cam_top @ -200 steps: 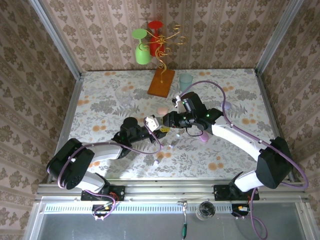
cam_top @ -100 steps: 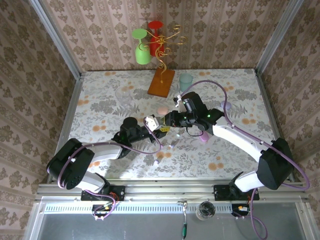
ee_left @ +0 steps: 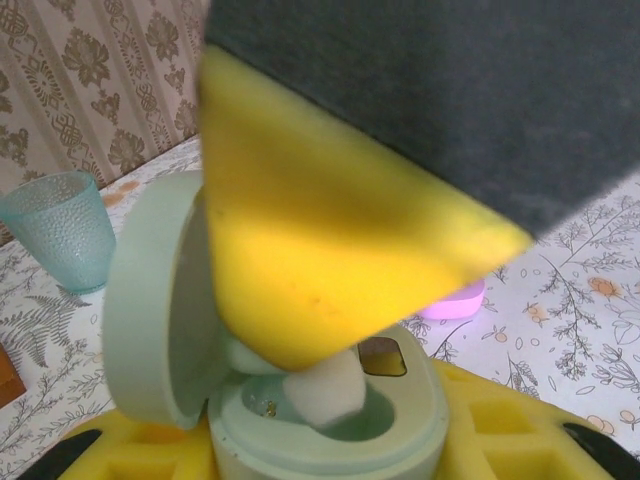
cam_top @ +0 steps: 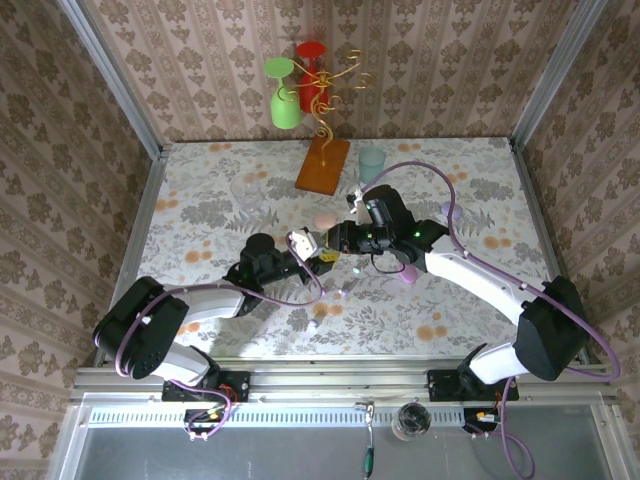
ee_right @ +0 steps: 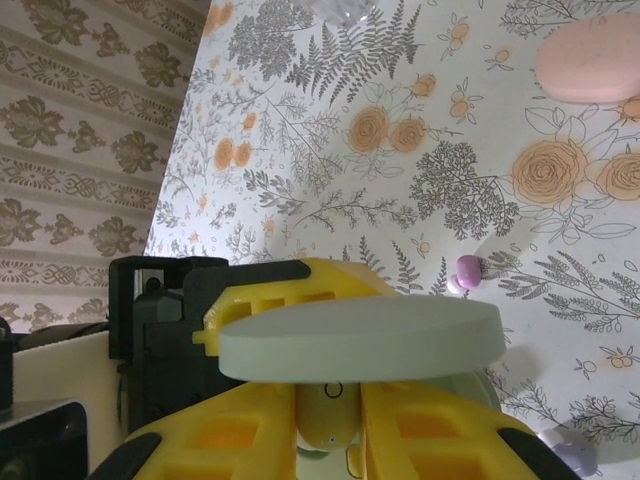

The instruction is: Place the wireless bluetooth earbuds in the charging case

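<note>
Near the table's [cam_top: 200, 200] centre, the left hand [cam_top: 303, 248] clenches the open green case [ee_left: 330, 440]. From 3 o'clock, the right hand [cam_top: 335, 240] reaches for a white earbud [ee_left: 325, 390] at its well. Next, I judge: press straight down.

Top view: the floral table [cam_top: 185, 225] is open at the frame's far left and lower right. At centre the left arm [cam_top: 215, 298] and right arm [cam_top: 470, 272] converge, hemmed by a pink case [cam_top: 325, 220] and a purple case [cam_top: 408, 276]. Loose earbuds [cam_top: 343, 292] lie just below. A cup stand [cam_top: 322, 165] and teal glass [cam_top: 371, 162] block the upper centre.
</note>
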